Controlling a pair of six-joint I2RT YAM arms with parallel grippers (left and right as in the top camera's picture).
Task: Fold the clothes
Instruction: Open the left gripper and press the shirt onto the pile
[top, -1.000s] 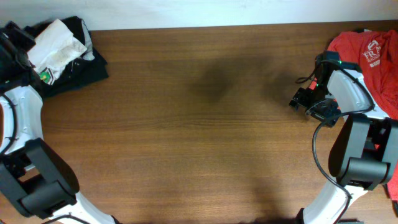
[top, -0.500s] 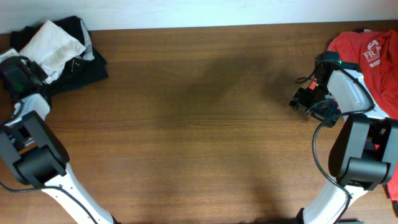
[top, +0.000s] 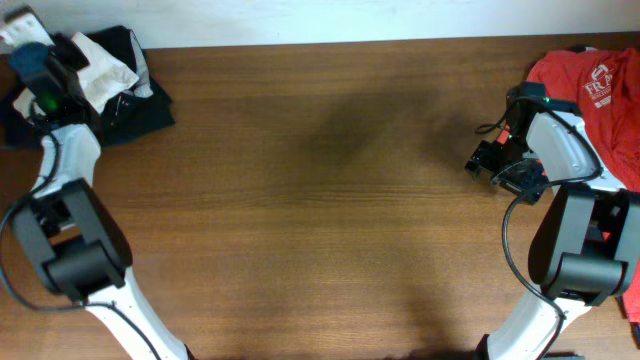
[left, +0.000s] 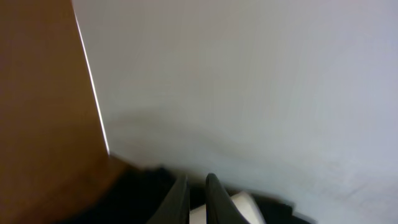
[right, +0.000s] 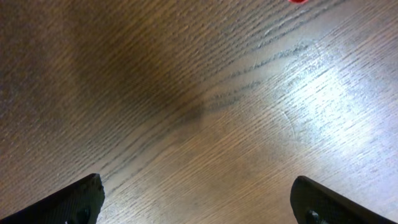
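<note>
1. The left claw (left: 196, 179) is nearly closed. In the left wrist view its two dark fingers (left: 180, 198) stand almost parallel, with only a thin slit between them.
2. A strip of white cloth shows in that slit at the lower edge of the view, but the claw is empty, and the white shirt (top: 103, 66) lies behind its fingers.
3. From overhead, this claw sits over the back left corner of the desk (top: 320, 200), tilted up toward the pale wall (left: 249, 74). A bit of white shows at its tip.
4. The white shirt lies crumpled in that back left corner. It rests on top of a heap of dark garments (top: 146, 110), and the left arm covers part of it.
5. The right claw (right: 202, 205) is spread wide. Its fingers appear only at the bottom left and bottom right corners of the right wrist view.
6. Nothing lies between the right claw's fingers, and only bare wood grain is under them. It grips nothing and touches no cloth.
7. Overhead, the right claw sits near the right side of the desk, just beside a red T-shirt (top: 590, 95) but apart from it.
8. The red T-shirt carries white print. Only the letters "FRA" can be read.
9. No label or other writing can be read on the white shirt or the dark garments.
</note>
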